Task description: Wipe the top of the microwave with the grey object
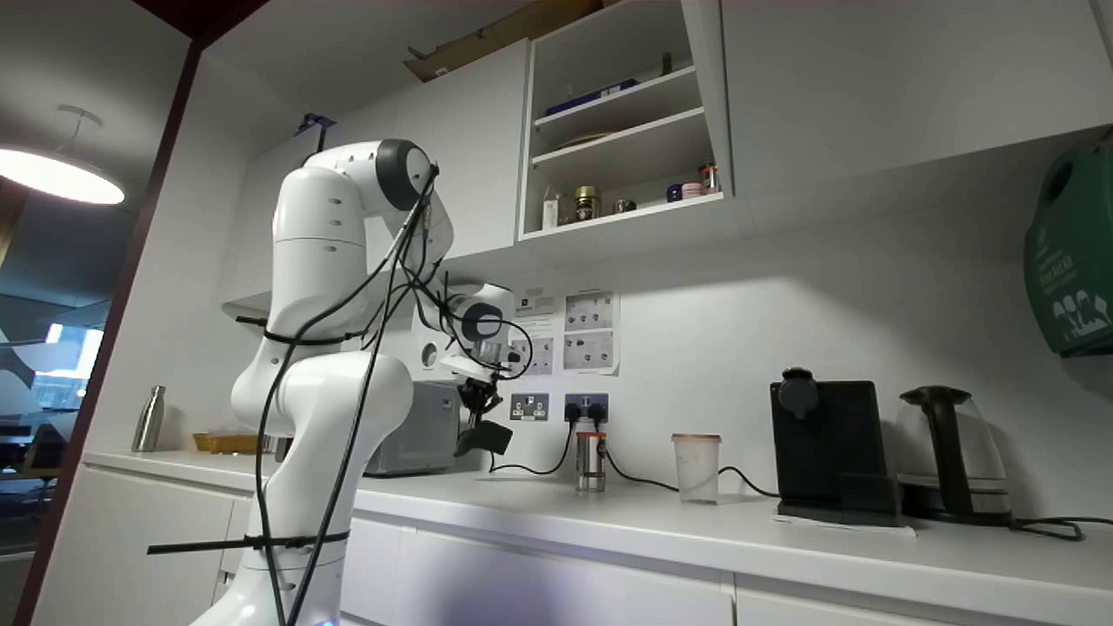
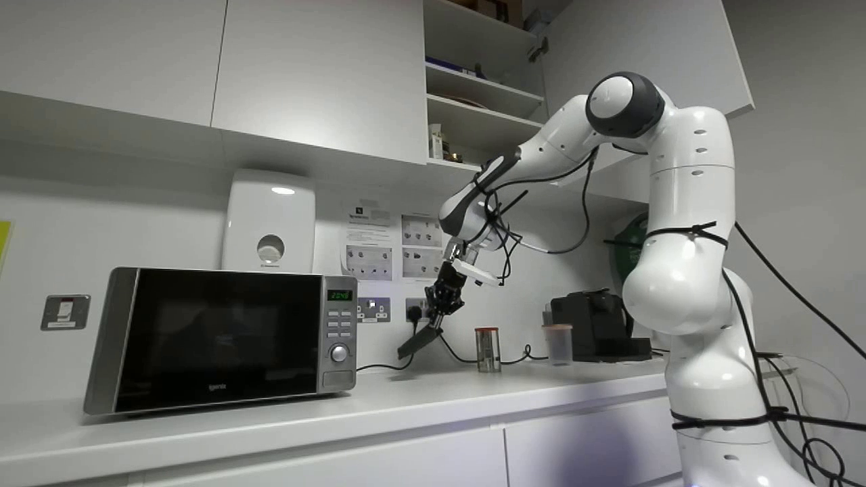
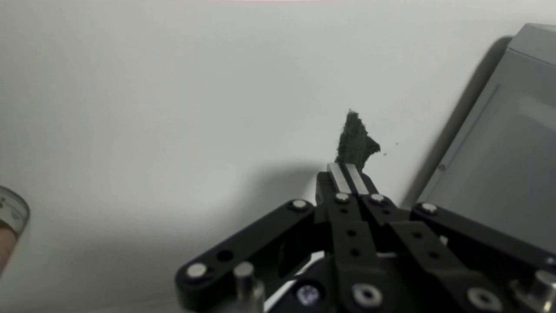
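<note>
Nearest in an exterior view, the microwave (image 2: 216,338) sits on the table (image 2: 433,391), its door facing the table's front edge; its top is the surface to wipe. Just past its control-panel side, over the table, hangs the hand (image 3: 345,167), fingers drawn together with only a thin line between them. They pinch one end of what looks like a scouring pad (image 3: 354,139), presumably the grey object: dark grey in both exterior views, dark green and frayed in the wrist view. It slopes downward, apart from both table and microwave.

I take the step in hand to be bringing the pad to the microwave; no stroke is under way. Since the pad seems lower than the microwave's top, the next move should call for a lift clear of that side, a shift across, then lowering until the pad lies flat enough to sweep.

Farther along, toward the back edge, stand a red-topped jar (image 2: 488,350), a plastic tub (image 2: 559,348) and a coffee machine (image 2: 585,328).
</note>
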Controlling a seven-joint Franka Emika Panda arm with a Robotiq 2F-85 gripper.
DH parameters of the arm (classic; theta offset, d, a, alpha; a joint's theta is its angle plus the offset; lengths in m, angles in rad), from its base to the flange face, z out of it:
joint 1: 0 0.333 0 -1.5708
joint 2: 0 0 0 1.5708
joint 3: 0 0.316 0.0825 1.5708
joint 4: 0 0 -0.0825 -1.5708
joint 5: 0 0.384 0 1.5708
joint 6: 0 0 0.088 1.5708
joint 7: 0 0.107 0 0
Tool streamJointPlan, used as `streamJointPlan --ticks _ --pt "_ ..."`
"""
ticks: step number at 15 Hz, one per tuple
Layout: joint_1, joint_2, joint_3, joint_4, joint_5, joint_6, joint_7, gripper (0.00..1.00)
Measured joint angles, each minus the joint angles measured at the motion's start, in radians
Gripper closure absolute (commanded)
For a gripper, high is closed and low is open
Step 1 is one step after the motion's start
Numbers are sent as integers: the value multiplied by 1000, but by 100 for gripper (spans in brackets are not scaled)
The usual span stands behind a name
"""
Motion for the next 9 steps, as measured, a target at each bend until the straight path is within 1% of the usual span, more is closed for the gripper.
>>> streamJointPlan --ticks 4,9 --pt "29 41 44 124 -108 -4 39 100" --pt "38 95 68 270 -226 -35 47 100"
